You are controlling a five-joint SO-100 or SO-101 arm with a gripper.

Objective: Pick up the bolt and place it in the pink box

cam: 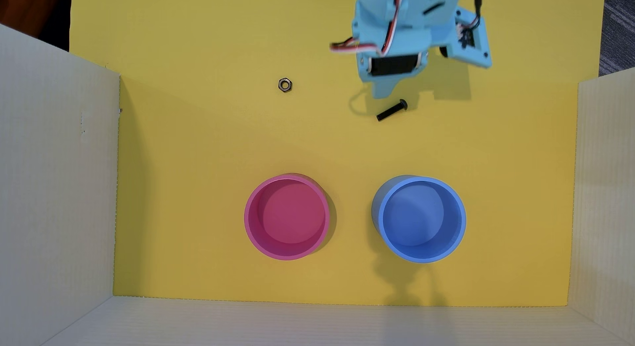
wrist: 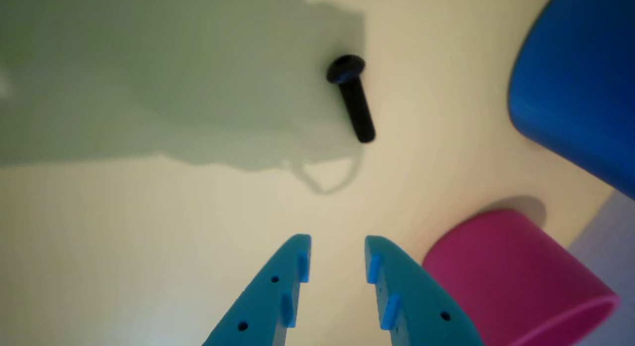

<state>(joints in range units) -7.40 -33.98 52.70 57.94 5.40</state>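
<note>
One yellow mat [cam: 206,143] between white cardboard walls [cam: 55,195]

One bolt [cam: 392,111] lies on the yellow surface [cam: 206,143]; the wrist view shows the same single bolt [wrist: 351,98]. One grey hexagonal nut [cam: 285,85] sits to the left of the bolt in the overhead view. Two round cups stand below the bolt there: one pink box [cam: 287,217] and one blue cup [cam: 419,219], and both appear again in the wrist view, pink [wrist: 511,281] and blue [wrist: 575,78]. One arm carries one gripper [wrist: 337,259] with two jaws. Three white cardboard walls [cam: 55,195] border the surface.
</note>
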